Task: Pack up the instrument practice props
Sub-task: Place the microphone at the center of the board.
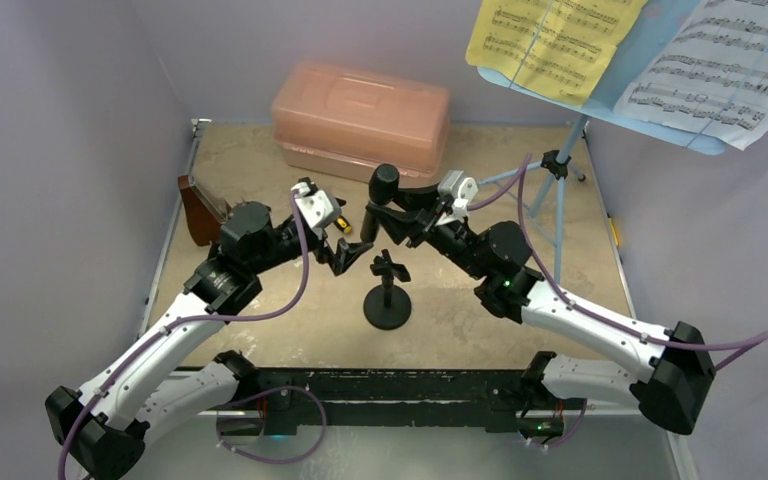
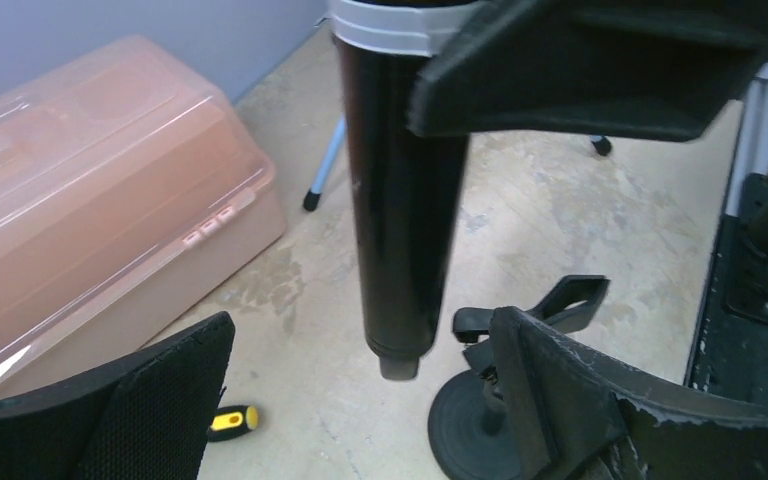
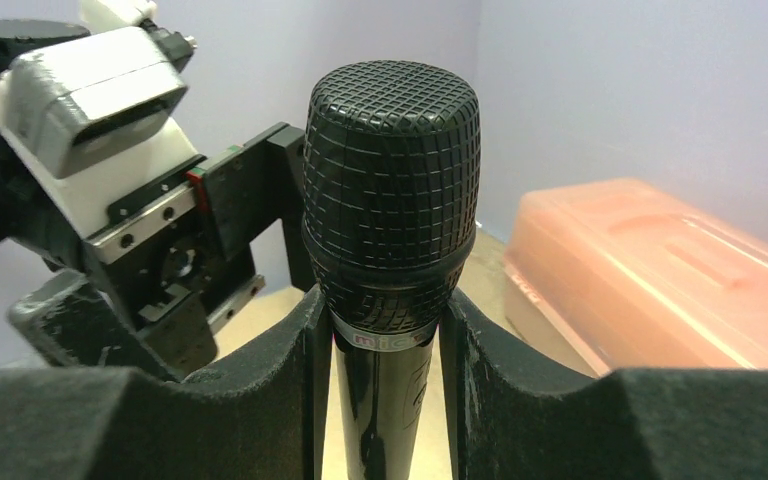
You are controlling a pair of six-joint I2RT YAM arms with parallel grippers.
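Above its round-based stand (image 1: 388, 310), the right gripper (image 1: 384, 212) clamps the black microphone (image 3: 390, 200) upright, clear of it; the left gripper (image 1: 348, 258) hangs wide open alongside. Next, likely: pass it to the left gripper

Setting: robot test cell, lab type. A bench (image 1: 460, 320) with a mottled beige top is closed in on three sides by plain lilac walls (image 1: 60, 120). A left arm (image 1: 160, 350) and a right arm (image 1: 600, 325), white and black, are bolted to a black rail (image 1: 390, 385) at the near edge. Purple cables (image 1: 306, 262) are looped along them. Staged props are set out: a music stand (image 1: 559, 220) with sheet music (image 1: 550, 40), a microphone (image 3: 390, 190) and a pink plastic case (image 1: 360, 110).
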